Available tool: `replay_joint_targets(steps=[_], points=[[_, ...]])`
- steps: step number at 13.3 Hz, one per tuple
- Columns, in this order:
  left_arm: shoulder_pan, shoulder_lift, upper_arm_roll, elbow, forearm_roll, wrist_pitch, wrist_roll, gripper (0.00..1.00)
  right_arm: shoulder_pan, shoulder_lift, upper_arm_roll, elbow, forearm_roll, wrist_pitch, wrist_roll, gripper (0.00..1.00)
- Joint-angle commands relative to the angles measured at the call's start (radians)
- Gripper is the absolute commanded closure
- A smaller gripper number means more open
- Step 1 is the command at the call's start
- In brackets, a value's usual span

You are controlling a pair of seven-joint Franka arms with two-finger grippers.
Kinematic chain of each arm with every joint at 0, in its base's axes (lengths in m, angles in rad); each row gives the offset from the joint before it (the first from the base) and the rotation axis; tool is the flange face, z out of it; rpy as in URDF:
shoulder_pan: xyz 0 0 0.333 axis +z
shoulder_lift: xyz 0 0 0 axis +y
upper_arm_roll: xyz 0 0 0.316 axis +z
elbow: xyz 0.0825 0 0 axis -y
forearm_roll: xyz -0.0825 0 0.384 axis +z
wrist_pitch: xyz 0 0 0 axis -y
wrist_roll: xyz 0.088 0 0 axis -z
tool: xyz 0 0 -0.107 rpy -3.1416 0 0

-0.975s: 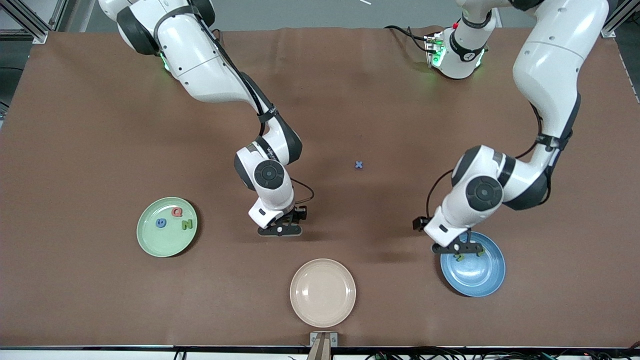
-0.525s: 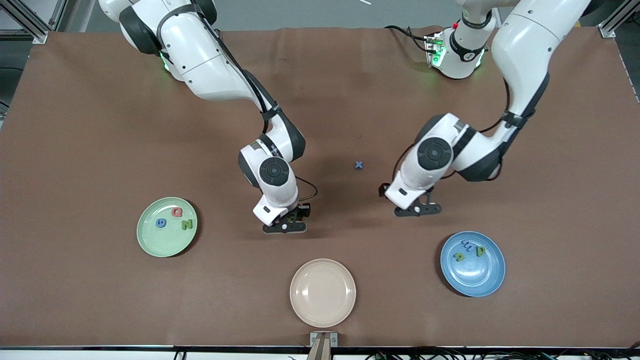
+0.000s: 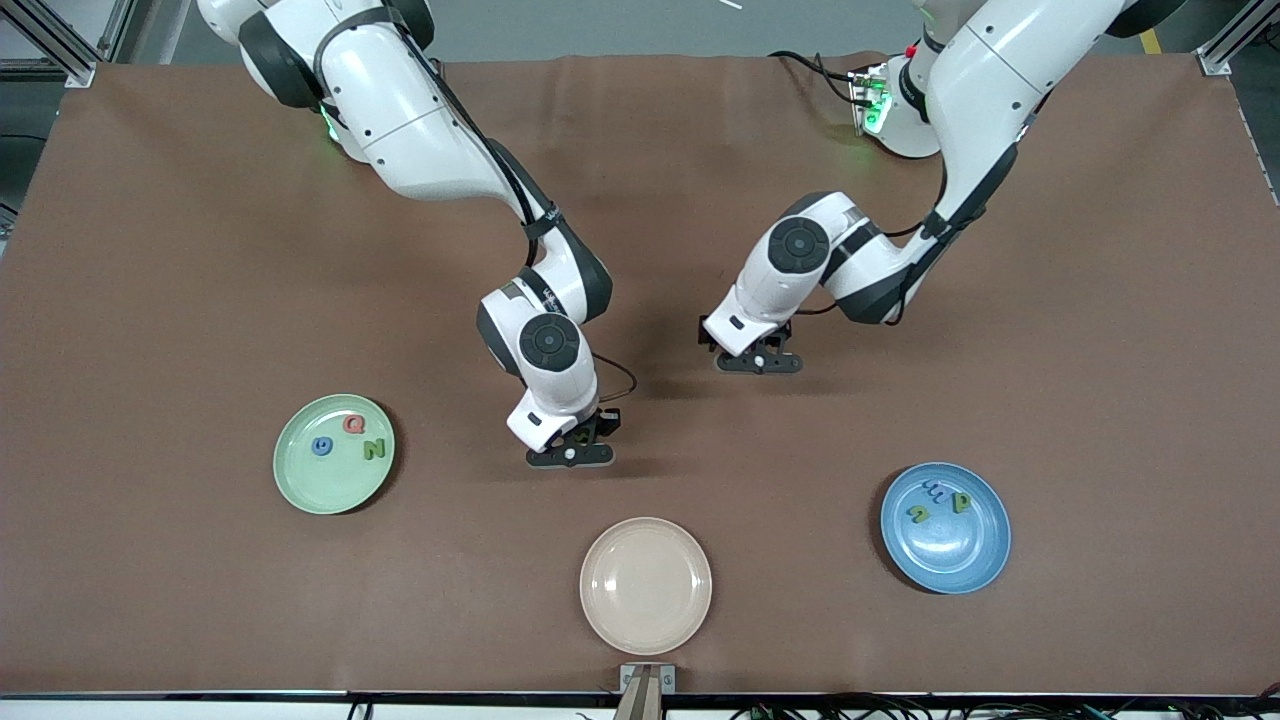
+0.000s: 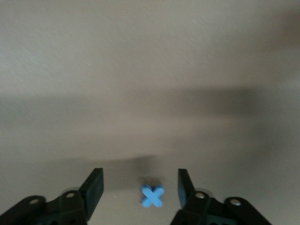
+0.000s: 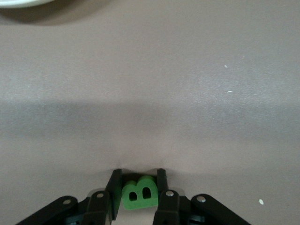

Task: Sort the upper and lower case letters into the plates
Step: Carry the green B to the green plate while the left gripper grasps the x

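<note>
Six letters plated; right claw grips green B, left claw open above blue x mid-surface

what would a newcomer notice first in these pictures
The two white arms meet over the middle of the brown table: the right gripper is shut on a green B, and the left gripper has its fingers open above a blue x. Next come three plates nearer the front camera: a mint green plate holding capitals, a blue plate holding small letters, and a beige plate.
</note>
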Motion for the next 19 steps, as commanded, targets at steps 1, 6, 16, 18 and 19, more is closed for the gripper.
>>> replay_joint_targets(steps=[1, 6, 16, 18, 19], points=[[-0.028, -0.006, 0.0, -0.016, 0.063, 0.014, -0.065, 0.34, -0.034, -0.011, -0.003, 0.0, -0.011, -0.036, -0.012, 1.0], [-0.036, 0.046, 0.0, -0.013, 0.174, 0.014, -0.094, 0.44, -0.227, -0.132, 0.006, -0.003, 0.029, -0.249, -0.353, 1.0], [-0.075, 0.08, 0.002, -0.01, 0.228, 0.013, -0.202, 0.53, -0.564, -0.229, 0.006, -0.31, 0.055, -0.031, -0.954, 1.0], [-0.075, 0.08, 0.002, -0.013, 0.228, 0.01, -0.203, 0.59, -0.554, -0.226, 0.012, -0.31, 0.055, -0.031, -0.949, 0.99], [-0.075, 0.08, 0.002, -0.015, 0.228, 0.008, -0.203, 0.69, -0.553, -0.224, 0.015, -0.31, 0.055, -0.034, -0.949, 0.97]])
